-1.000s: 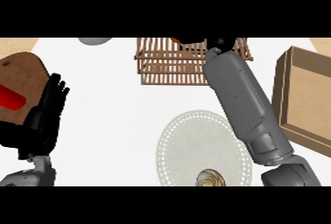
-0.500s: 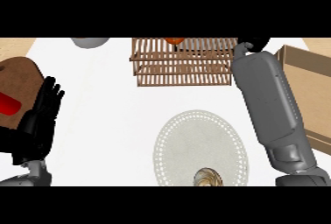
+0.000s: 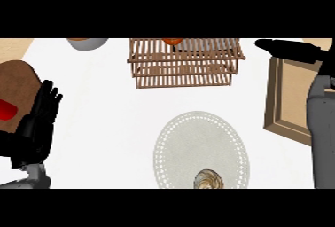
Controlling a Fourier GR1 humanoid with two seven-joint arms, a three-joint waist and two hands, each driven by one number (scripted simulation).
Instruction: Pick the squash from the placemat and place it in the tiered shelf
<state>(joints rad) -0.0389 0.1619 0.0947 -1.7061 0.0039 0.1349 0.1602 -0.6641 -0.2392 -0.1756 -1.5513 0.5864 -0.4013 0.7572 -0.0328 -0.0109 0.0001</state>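
The white bench (image 3: pixel 111 97) carries a wooden tiered shelf (image 3: pixel 183 62) at the upper centre of the head view. An orange item, taken to be the squash (image 3: pixel 173 41), shows at the shelf's top edge, between the slats of its far side; only a small part of it is visible, so how it sits cannot be determined. Behind the shelf the white bench shows through the slats.

The round, pale placemat (image 3: pixel 200 142) lies in the lower centre, well apart from the shelf. A small ribbed, shell-like object (image 3: pixel 208 180) rests on its near edge.

The right hand (image 3: pixel 291 48) is at the upper right, just beside the shelf's right end and apart from it. Its fingers are extended and hold nothing; it is released. Its grey forearm runs down the right edge, crossing a wooden-framed tray (image 3: pixel 285 102).

The left hand (image 3: pixel 39 119) rests at the left edge, fingers straight and pointing up, empty. It lies beside a brown cutting board (image 3: pixel 20 84) bearing a red object (image 3: pixel 5 109). A grey bowl (image 3: pixel 87 43) sits at the upper left.
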